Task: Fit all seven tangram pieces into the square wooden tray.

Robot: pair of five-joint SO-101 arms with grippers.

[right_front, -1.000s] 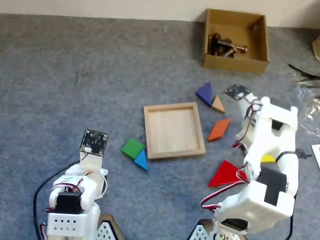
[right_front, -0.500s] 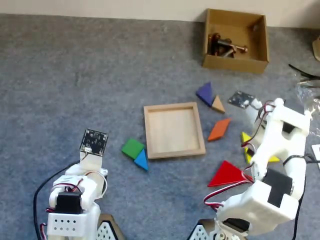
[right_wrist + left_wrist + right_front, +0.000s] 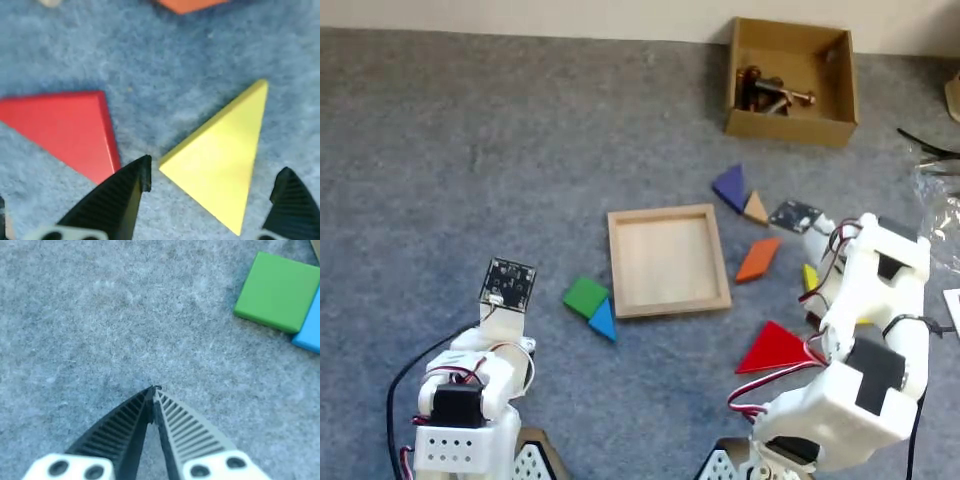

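No text, number or sign can be read. The wooden tray (image 3: pixel 670 213), the red triangle (image 3: pixel 772 348), the yellow triangle (image 3: pixel 220 165) and the cardboard box (image 3: pixel 785 127) all show plain, unmarked faces.

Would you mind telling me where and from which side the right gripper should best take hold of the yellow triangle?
From straight above, I'd say, since the yellow triangle lies flat on the table. The open right gripper already straddles it. Pinch its thin side edges, one finger on the long edge and the other near the opposite corner, clear of the red triangle.
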